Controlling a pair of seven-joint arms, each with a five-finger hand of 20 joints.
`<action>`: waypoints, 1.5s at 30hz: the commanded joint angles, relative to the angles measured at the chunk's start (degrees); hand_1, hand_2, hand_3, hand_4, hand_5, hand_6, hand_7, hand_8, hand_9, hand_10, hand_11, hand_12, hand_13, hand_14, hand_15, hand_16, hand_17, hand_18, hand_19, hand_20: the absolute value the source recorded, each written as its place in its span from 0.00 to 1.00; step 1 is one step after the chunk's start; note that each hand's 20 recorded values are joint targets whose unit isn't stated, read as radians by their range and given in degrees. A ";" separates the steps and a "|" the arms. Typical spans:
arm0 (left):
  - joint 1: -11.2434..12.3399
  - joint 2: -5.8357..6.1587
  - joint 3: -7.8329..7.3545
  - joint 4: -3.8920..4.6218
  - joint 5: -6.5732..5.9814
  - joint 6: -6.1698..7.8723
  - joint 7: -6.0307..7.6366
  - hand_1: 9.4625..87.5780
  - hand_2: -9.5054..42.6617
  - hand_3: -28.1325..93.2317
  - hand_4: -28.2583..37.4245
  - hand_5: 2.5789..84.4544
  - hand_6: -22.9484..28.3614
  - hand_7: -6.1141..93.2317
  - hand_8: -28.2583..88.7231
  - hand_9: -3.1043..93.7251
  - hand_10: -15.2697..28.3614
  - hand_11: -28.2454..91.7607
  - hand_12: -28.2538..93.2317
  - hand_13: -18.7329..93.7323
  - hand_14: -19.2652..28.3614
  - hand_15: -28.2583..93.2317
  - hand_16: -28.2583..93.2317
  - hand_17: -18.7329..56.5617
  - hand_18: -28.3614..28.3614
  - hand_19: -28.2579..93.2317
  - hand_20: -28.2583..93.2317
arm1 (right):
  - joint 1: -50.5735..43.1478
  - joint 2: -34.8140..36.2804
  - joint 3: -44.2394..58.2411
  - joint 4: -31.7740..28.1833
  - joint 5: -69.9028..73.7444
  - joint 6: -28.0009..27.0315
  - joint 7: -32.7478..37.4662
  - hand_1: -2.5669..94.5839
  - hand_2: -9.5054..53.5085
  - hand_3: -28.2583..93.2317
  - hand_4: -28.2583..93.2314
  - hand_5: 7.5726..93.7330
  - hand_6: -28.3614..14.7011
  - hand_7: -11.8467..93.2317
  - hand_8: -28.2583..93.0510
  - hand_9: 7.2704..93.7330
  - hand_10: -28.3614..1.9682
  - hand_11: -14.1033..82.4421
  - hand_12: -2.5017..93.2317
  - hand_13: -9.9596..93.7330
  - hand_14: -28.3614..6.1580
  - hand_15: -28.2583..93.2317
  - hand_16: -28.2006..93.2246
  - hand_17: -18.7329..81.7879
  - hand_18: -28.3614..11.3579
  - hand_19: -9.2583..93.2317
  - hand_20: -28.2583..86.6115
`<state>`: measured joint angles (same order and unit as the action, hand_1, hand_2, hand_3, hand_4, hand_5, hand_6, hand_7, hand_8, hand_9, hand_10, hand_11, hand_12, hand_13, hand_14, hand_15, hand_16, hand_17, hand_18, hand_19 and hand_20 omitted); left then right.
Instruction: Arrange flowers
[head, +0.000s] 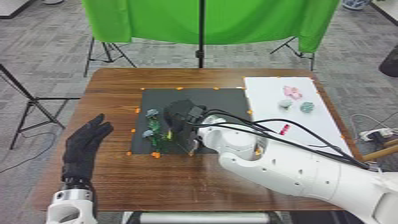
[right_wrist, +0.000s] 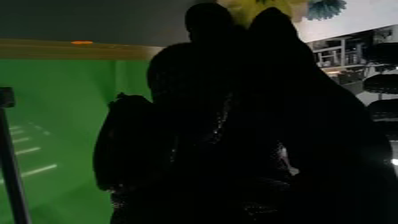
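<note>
Right hand (head: 183, 116) over the black mat (head: 224, 96), near a yellow flower (right_wrist: 245, 8), grip mostly closed.

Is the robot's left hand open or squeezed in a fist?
Open: in the head view, the left hand has its fingers out straight, not curled up.

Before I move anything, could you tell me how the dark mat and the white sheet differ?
The dark mat is near the table's middle; the white sheet is to its right.
The dark mat bears blue flowers with green stems, while the white sheet bears loose pink, pale and teal blossoms.
Both lie on the table, with orange marks along their edges.
</note>
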<state>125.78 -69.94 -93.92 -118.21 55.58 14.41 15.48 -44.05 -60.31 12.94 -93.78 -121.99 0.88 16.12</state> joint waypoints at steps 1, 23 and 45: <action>0.51 -0.42 0.29 0.46 0.26 -0.59 -0.18 0.24 0.24 0.76 0.08 0.55 0.55 0.14 0.19 0.51 0.67 0.37 0.32 0.49 0.75 0.39 0.22 0.33 0.71 0.29 0.39 | 0.48 0.43 0.76 0.04 -1.20 -0.13 0.50 0.65 0.00 0.68 0.10 0.74 0.65 0.31 0.31 0.88 0.64 0.22 0.44 0.95 0.76 0.68 0.52 0.81 0.48 1.00 0.65; 2.17 -0.78 -0.50 -0.35 -0.01 0.69 0.18 0.24 0.24 0.76 0.08 0.55 0.55 0.14 0.19 0.51 0.67 0.37 0.32 0.49 0.75 0.39 0.22 0.33 0.71 0.29 0.39 | -14.71 20.30 34.86 -15.38 2.60 -10.64 14.20 0.52 0.00 0.72 0.11 0.69 0.66 0.27 0.29 0.79 0.49 0.34 0.28 0.93 0.71 0.68 0.51 0.79 0.43 1.00 0.66; 1.41 -0.89 -0.24 -0.08 0.51 -0.29 -0.71 0.24 0.24 0.76 0.08 0.55 0.55 0.14 0.19 0.51 0.67 0.37 0.32 0.49 0.75 0.39 0.22 0.33 0.71 0.29 0.39 | -20.32 17.12 34.91 2.09 -0.25 -15.91 23.08 0.39 0.00 0.73 0.13 0.51 0.65 0.19 0.19 0.70 0.35 0.31 0.27 0.93 0.66 0.69 0.50 0.79 0.39 1.00 0.67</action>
<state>126.82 -70.45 -94.19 -118.47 55.70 14.52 15.47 -62.08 -42.91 49.70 -94.04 -118.43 -18.99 38.66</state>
